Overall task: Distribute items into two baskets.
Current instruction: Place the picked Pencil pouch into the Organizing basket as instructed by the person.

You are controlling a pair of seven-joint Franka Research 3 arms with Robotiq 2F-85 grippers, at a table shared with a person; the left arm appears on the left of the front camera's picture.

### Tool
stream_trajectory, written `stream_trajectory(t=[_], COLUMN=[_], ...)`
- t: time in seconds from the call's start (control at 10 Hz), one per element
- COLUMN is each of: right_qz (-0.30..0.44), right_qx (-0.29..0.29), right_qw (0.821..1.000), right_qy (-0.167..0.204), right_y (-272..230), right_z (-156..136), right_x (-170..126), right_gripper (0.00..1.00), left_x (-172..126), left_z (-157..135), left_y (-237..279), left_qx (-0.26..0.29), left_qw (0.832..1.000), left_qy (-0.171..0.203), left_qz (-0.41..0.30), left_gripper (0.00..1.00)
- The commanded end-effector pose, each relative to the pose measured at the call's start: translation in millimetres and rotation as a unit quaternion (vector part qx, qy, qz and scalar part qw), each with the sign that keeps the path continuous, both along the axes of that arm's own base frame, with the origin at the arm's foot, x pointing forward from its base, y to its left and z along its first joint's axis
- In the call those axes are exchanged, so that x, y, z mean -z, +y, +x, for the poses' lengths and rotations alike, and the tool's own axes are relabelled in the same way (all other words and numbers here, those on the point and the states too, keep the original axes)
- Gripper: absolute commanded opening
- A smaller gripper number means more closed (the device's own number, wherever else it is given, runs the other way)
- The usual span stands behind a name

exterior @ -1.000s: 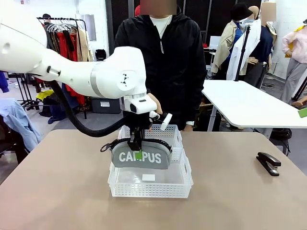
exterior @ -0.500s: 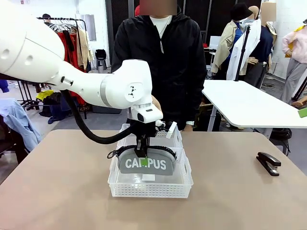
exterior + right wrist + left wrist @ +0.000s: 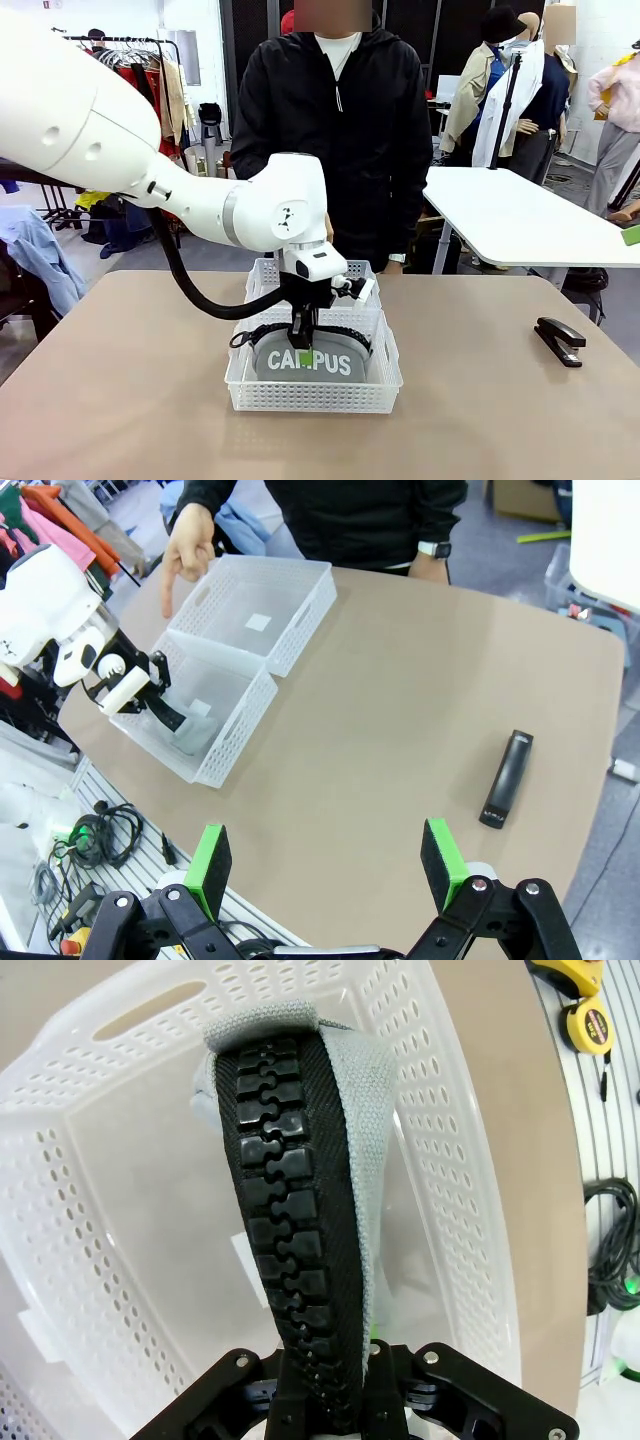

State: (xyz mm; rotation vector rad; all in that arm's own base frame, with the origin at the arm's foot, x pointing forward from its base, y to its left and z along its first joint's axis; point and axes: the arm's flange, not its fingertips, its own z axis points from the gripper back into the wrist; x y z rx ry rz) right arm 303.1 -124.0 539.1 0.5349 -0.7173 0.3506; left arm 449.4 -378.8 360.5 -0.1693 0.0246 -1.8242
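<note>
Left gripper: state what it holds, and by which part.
The left gripper is shut on the pouch, pinching its black zipper along the top edge; the pouch sits partly inside the near basket.

The desk [image 3: 500, 400] is viewed from the robot's side in the front view, facing the person [image 3: 340, 130] across it. The near basket [image 3: 470, 1160] and pouch [image 3: 300, 1210] are looked down on at close range from the left wrist. From the right wrist the whole desk is overlooked from high up. That basket is shared by all three views.

counter [image 3: 480, 410], tan: near white basket [image 3: 315, 397] and far white basket [image 3: 262, 275], end to end, mid-counter; black stapler [image 3: 560, 342] well apart, toward right edge.
</note>
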Motion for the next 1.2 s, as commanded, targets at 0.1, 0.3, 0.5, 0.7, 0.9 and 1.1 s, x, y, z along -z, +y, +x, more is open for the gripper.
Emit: stream_trajectory(t=[0.1, 0.3, 0.5, 0.7, 0.9, 1.1], right_qz=[0.009, 0.009, 0.009, 0.009, 0.009, 0.009], right_qx=[-0.006, -0.006, -0.006, -0.006, -0.006, -0.006], right_qw=[1.0, 1.0, 1.0, 1.0, 1.0, 1.0], right_qy=[-0.008, -0.008, -0.008, -0.008, -0.008, -0.008], right_y=[0, 0, 0, 0, 0, 0], right_z=[1, 1, 1, 1, 1, 1], right_x=[-1, -1, -1, -1, -1, -1], right_gripper=[1.0, 1.0, 1.0, 1.0, 1.0, 1.0], left_x=[11, 17, 12, 12, 9, 2], left_z=[0, 1, -1, -1, -3, -7], left_y=[-3, -4, -3, -3, -2, 0], left_qx=[-0.004, -0.004, -0.001, 0.002, 0.005, 0.009], left_qw=[1.0, 1.0, 1.0, 1.0, 1.0, 1.0], left_qy=[-0.002, 0.004, -0.004, -0.001, -0.004, -0.006], left_qz=[0.006, 0.011, 0.009, 0.009, 0.011, 0.013], left_gripper=[0.0, 0.0, 0.32, 0.71, 1.0, 1.0])
